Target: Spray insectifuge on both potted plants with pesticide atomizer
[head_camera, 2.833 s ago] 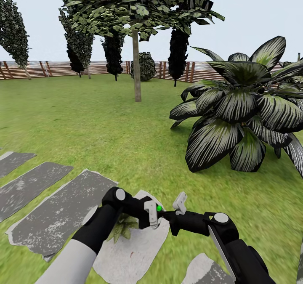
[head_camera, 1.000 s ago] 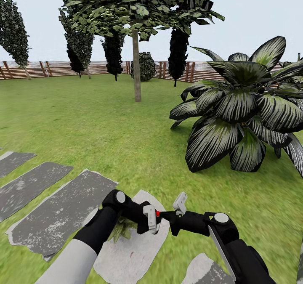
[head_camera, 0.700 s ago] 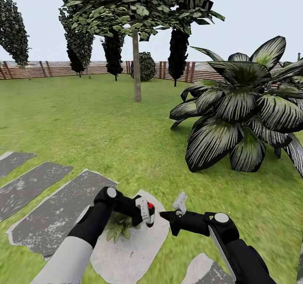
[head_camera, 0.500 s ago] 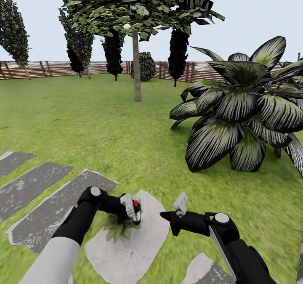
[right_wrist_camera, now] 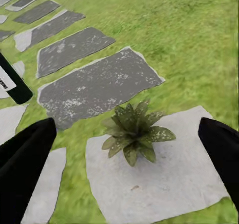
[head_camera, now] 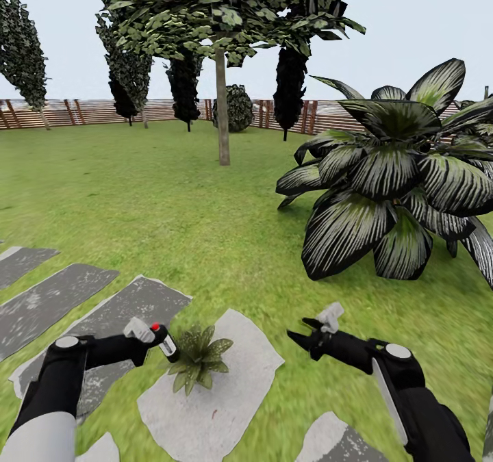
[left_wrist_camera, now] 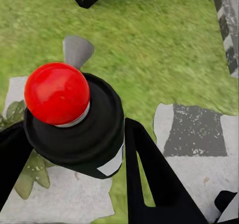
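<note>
My left gripper (head_camera: 152, 337) is shut on the pesticide atomizer (head_camera: 166, 343), a dark bottle with a white label patch and a red ball at its top (left_wrist_camera: 57, 92). The bottle hangs just left of a potted plant (head_camera: 198, 357), a low rosette of speckled olive leaves on a pale stepping stone (head_camera: 226, 393). The right wrist view looks down on the same plant (right_wrist_camera: 132, 132), with the atomizer (right_wrist_camera: 12, 82) off to one side. My right gripper (head_camera: 316, 325) hovers open over the grass right of that stone, holding nothing. The second potted plant is out of view.
Dark grey stepping stones (head_camera: 103, 332) run off to the left over the lawn. A big striped-leaf palm (head_camera: 390, 188) stands at right, a tree trunk (head_camera: 222, 106) ahead, and a brown slatted fence (head_camera: 89, 111) with a round dark bush (head_camera: 236, 107) at the back.
My left arm has swung left with the atomizer, uncovering the potted plant. The ball on the bottle went from green to red. My right gripper has shifted a little to the right.
</note>
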Motion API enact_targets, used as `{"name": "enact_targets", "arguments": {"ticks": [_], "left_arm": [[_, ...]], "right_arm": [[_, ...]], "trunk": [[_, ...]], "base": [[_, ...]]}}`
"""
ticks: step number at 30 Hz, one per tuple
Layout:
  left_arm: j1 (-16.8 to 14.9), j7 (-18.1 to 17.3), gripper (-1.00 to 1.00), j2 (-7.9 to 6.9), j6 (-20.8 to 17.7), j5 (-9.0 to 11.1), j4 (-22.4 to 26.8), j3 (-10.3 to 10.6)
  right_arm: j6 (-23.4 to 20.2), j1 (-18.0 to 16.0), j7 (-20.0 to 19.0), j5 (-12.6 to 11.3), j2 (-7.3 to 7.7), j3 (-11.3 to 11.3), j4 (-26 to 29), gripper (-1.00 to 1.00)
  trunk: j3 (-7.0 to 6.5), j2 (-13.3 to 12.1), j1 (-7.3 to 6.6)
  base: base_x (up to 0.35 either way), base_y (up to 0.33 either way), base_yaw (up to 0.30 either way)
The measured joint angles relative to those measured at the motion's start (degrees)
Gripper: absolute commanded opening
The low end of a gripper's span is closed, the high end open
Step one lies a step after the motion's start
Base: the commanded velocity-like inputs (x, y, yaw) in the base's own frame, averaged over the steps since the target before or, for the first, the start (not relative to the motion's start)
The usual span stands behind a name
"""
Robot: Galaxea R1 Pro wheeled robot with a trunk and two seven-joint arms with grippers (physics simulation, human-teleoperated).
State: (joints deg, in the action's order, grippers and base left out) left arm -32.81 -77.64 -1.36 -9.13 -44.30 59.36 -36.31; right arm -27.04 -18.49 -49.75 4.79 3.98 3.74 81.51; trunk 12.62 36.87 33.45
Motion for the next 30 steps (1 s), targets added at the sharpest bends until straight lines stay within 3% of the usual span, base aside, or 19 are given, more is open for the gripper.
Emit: {"name": "enact_targets", "arguments": {"ticks": [3,6,8,10,13,15,17,18,22,24,26,28,30], "left_arm": [[0.3,0.3,-1.00,0.01,0.2,-0.1,0.0,-2.3],[0.4,0.5,-1.00,0.01,0.2,-0.1,0.1,-5.9],[0.4,1.1,-1.00,0.03,0.2,-0.2,0.0,-8.2],[0.4,7.2,-1.00,0.02,0.3,-0.3,-0.1,-11.8],[2.7,17.5,-1.00,0.05,0.7,-0.4,-0.2,-13.6],[5.0,22.3,-1.00,0.08,1.0,-0.2,-0.3,-13.8],[6.5,26.9,-1.00,0.17,3.2,0.0,-0.5,-14.7],[7.0,29.3,-1.00,0.21,5.6,0.0,-0.7,-16.5],[7.5,33.3,-1.00,0.39,11.6,0.3,-3.0,-23.8],[7.7,33.9,-1.00,0.26,14.1,0.4,-6.3,-28.3],[8.2,34.0,-1.00,0.17,15.8,0.4,-9.1,-31.1],[9.5,34.2,-1.00,0.12,17.1,0.3,-11.3,-34.5],[10.5,35.5,-1.00,0.11,17.5,0.4,-11.9,-37.2]], "right_arm": [[0.0,0.0,0.1,0.0,0.08,1.6,0.0,1.00],[0.0,0.0,1.7,0.3,-0.27,7.4,0.0,1.00],[0.0,0.0,7.2,1.2,-0.37,9.0,-0.1,1.00],[1.2,0.0,17.6,2.2,-0.49,9.6,-0.3,1.00],[9.9,0.0,23.8,2.4,-0.52,10.0,-6.5,1.00],[15.0,0.0,27.9,2.4,-0.52,10.0,-12.1,1.00],[20.2,0.0,30.8,2.3,-0.54,10.0,-16.5,1.00],[22.9,0.0,31.5,2.2,-0.57,10.0,-19.1,1.00],[28.4,0.0,32.1,2.0,-0.59,10.0,-28.2,1.00],[35.3,0.0,32.2,1.9,-0.59,10.5,-33.6,1.00],[44.6,0.0,32.2,1.8,-0.59,11.5,-39.0,1.00],[56.0,0.0,32.4,1.4,-0.58,12.6,-47.8,1.00],[62.7,0.0,32.3,1.0,-0.59,13.0,-54.5,1.00]], "trunk": [[0.00,0.0,0.00],[0.00,0.0,0.00],[0.00,0.0,0.00],[0.00,0.0,0.00],[0.01,0.0,0.00],[0.01,0.0,0.00],[0.00,0.0,0.00],[0.01,0.0,0.00],[0.01,0.0,0.00],[0.01,0.0,0.00],[0.02,0.0,0.00],[0.02,0.0,0.00],[0.02,0.0,0.00]], "base": [[0.000,0.000,0.000],[0.000,0.000,0.000],[0.000,0.000,0.000],[0.000,0.000,0.000],[0.000,0.000,0.000],[0.000,0.000,0.000],[0.000,0.000,0.000],[0.000,0.000,0.000],[0.000,0.000,0.000],[0.000,0.000,0.000],[0.000,0.000,0.000],[0.000,0.000,0.000],[0.000,0.000,0.000]]}}
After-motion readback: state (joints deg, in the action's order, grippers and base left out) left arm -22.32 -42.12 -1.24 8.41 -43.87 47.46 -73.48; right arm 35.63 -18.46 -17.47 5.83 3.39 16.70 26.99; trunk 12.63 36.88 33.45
